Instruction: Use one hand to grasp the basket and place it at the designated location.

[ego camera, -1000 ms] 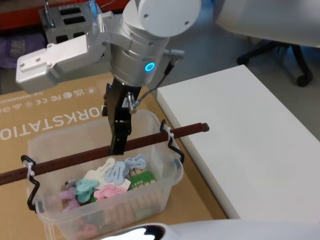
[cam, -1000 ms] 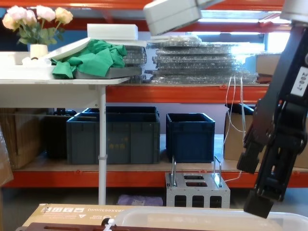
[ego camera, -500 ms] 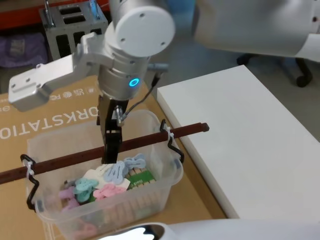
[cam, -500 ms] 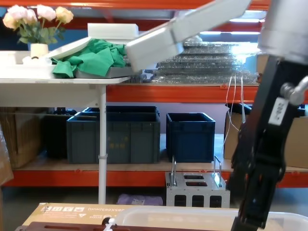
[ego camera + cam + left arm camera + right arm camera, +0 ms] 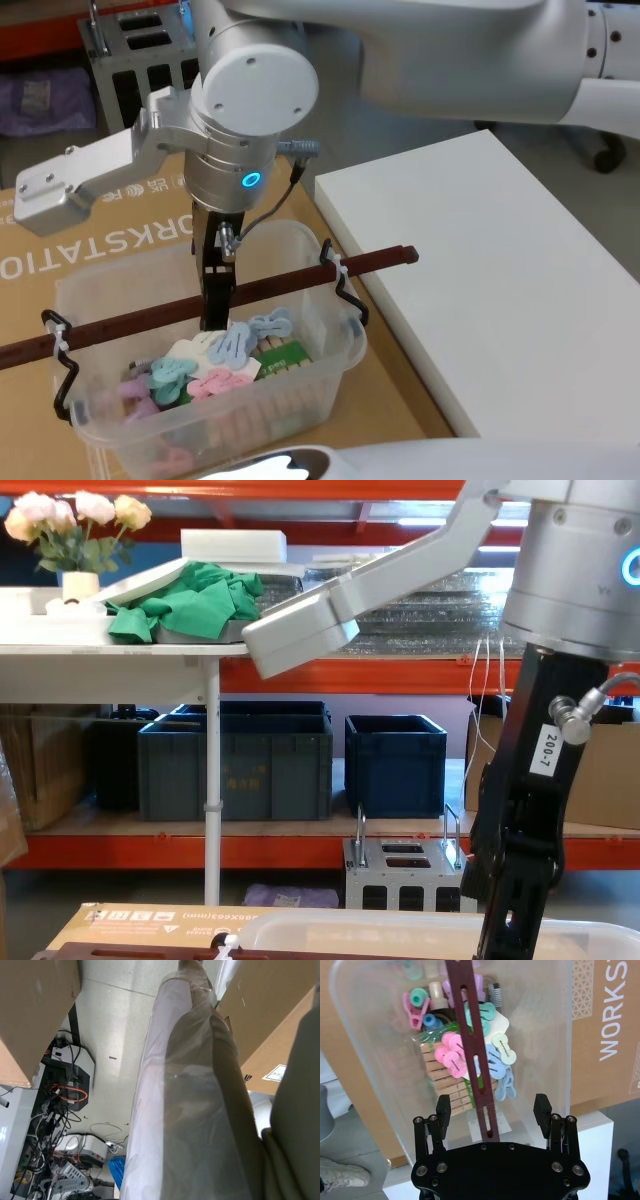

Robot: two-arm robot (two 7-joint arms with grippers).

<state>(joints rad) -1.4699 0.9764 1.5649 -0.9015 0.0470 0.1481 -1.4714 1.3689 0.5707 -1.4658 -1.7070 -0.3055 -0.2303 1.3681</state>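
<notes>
Right pincer [image 5: 215, 300], dark and slim, hangs from a silver arm with a blue ring light [image 5: 244, 180] in the head view and reaches down into the basket [image 5: 335, 365] at the lower left of the frame. Its tip meets the red-brown handle [image 5: 300, 277], which runs across the basket from the left edge to just right of centre. A white zip tie [image 5: 338, 268] and black wire [image 5: 352, 298] fix the handle to the rim. Pastel pegs [image 5: 225, 350] lie in the basket. The basket sits on a cardboard sheet [image 5: 100, 240]. A white surface [image 5: 500, 280] fills the right side. A grey box [image 5: 140, 50] stands at the upper left.

Seen from the left wrist, a clear plastic-wrapped shape [image 5: 190, 1100] runs down the middle between cardboard boxes [image 5: 35, 1010], with floor and cables [image 5: 65, 1095] at the left.

From the right wrist, the pincer [image 5: 492, 1106] stands wide. Its two fingers [image 5: 443, 1107] lie either side of the handle [image 5: 475, 1060] and touch neither side of it. Pegs [image 5: 452, 1055] show behind the handle, within the basket wall [image 5: 540, 1035].

In the chest view the pincer [image 5: 505, 925] comes down at the lower right, with a white label [image 5: 549, 748] on it. The basket rim [image 5: 380, 920] runs along the bottom edge. Blue crates [image 5: 395, 760] sit on the shelf behind.
</notes>
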